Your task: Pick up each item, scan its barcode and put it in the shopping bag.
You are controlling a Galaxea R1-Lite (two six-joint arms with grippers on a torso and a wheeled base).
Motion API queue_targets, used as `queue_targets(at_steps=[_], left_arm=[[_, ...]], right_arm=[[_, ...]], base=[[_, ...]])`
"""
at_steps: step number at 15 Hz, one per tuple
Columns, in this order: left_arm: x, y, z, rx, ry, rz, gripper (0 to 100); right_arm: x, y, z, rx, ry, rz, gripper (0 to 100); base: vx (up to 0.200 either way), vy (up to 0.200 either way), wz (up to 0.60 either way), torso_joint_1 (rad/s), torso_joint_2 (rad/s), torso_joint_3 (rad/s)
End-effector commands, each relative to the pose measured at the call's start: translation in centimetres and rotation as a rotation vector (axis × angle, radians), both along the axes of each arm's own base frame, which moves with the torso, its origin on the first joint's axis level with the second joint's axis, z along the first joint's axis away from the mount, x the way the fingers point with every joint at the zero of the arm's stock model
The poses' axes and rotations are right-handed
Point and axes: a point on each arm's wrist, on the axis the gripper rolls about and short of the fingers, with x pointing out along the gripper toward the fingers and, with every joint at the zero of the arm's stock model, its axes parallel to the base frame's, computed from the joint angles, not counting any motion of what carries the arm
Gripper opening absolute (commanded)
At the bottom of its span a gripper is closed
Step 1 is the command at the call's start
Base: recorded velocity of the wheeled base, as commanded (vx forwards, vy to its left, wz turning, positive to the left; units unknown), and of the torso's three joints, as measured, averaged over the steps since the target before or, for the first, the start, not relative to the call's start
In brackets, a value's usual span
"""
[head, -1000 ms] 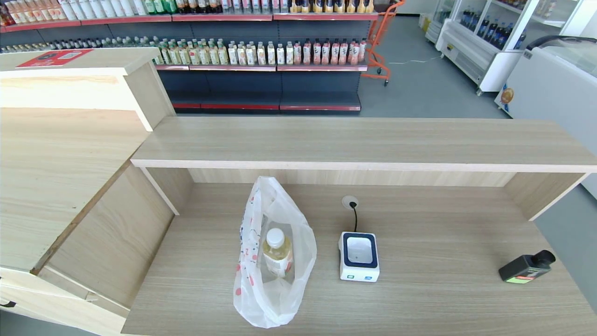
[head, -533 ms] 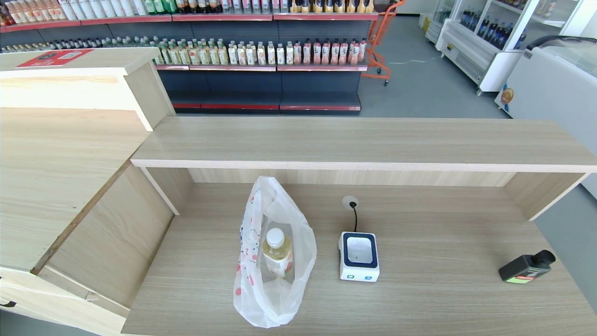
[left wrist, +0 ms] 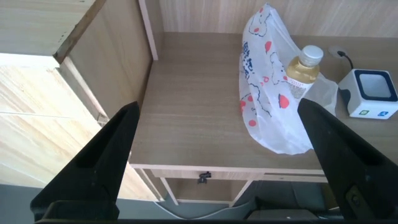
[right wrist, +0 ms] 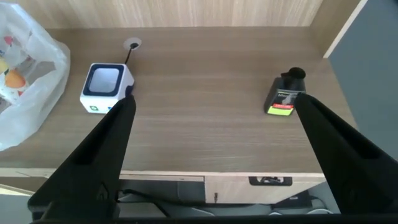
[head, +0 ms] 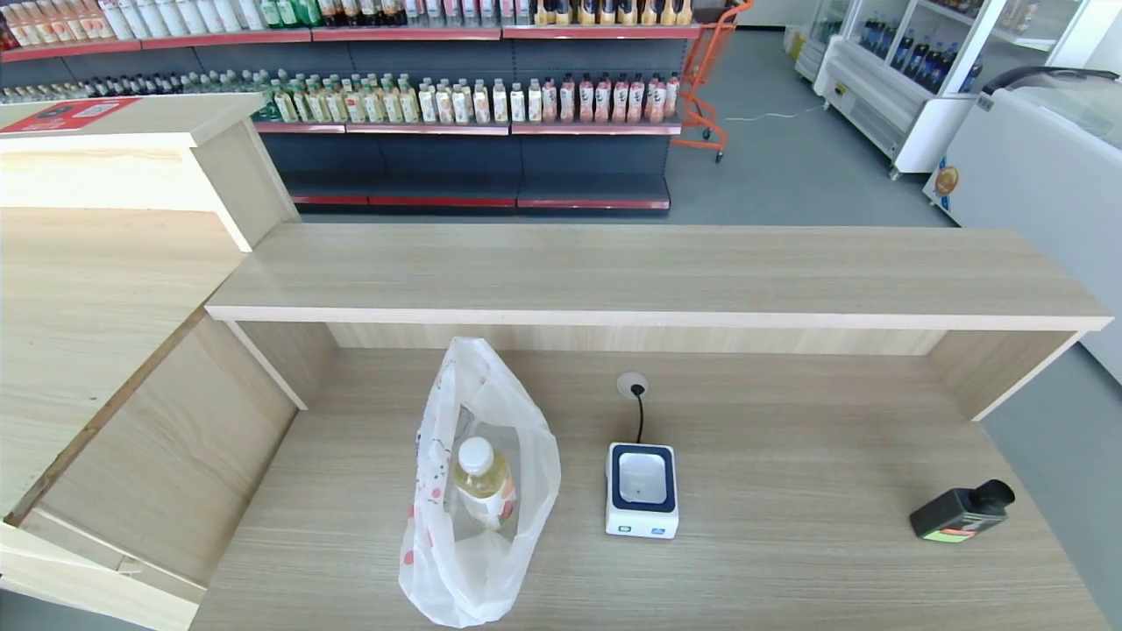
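Bottle (head: 482, 478): upright inside shopping bag (head: 438, 526), done. Dark container (head: 960, 513): standing on worktop (head: 789, 456), well right of scanner (head: 642, 489), likely next up. Left pincer (left wrist: 219, 109), right pincer (right wrist: 216, 102): spread, empty. Next move calls for the right pincer to grasp it.

This was a shop, seen from behind its checkout counter (head: 657, 272). Far across the grey aisle stood long shelves (head: 473, 166) lined with rows of drink bottles (head: 543, 98), with an orange trolley (head: 708, 83) at their right end. At the far right were a glass-fronted fridge (head: 912, 53) holding more drinks and a white chest freezer (head: 1026, 166). On the near desk a barcode scanner (head: 642, 489) sat beside a plastic bag (head: 438, 561).
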Motion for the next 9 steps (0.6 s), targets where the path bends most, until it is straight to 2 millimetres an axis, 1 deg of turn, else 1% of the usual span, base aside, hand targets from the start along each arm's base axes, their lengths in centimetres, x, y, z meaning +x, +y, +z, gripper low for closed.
queue_targets(at_steps=[1, 9], left_arm=[[0.00, 0.00, -0.01, 0.000, 0.000, 0.000, 100], [0.00, 0.00, 0.01, -0.008, -0.002, 0.000, 100]], right_arm=[[0.04, 0.00, -0.01, 0.000, 0.006, 0.000, 100], [0.04, 0.00, -0.01, 0.001, 0.006, -0.002, 100]], base=[[0.000, -0.200, 0.00, -0.007, 0.00, 0.002], [0.000, -0.200, 0.00, 0.000, 0.00, 0.002]])
